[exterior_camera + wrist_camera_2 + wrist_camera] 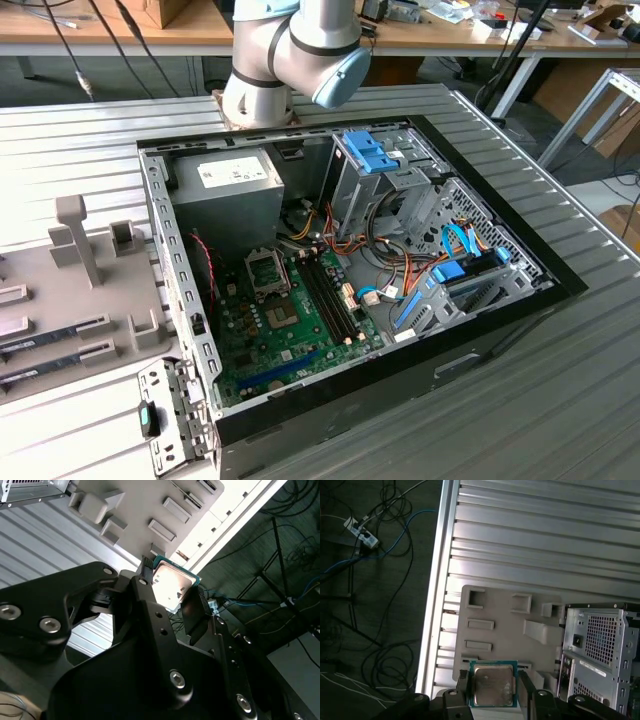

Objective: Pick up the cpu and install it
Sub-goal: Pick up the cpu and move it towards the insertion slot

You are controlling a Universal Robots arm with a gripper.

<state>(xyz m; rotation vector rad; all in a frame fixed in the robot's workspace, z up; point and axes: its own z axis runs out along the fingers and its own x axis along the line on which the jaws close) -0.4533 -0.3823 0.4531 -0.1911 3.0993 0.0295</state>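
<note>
**CPU in the fingers, off the socket: slip and misalignment are the hazards**

Tool state: in both wrist views the black two-finger gripper (493, 682) (172, 587) is closed to the width of the chip. The small square cpu with a silvery metal lid and thin green rim (492, 685) (172, 584) is pinched by two opposite edges. One finger (462, 686) shows on each side, with the lid face exposed between them.

Below and beyond the fingertips:
- Dark floor with loose cables (370, 540) lies past the edge of the ribbed aluminium table (545, 530).
- The grey moulded parts tray with rectangular pockets (505, 630) (135, 510) is directly under the chip. The chip is fully clear of it.
- A corner of the open black-and-silver computer case (600, 645) stands just beside the tray.

Exterior view: the tray (60, 290) is on that view's left. To its right is the case (350, 400), holding the green motherboard (290, 335) and the square metal-framed socket (268, 270).

Risks, as I judge them:
- The hold is on thin rims only, so a jolt could tilt or drop the chip. Near the table edge, it could fall to the floor.
- Setting it down skewed or wrongly rotated could damage the socket contacts.
- Whether the socket frame is open cannot be told. A closed frame would block seating.
- Red and black wires (205, 265) beside the socket could snag the fingers.
</note>
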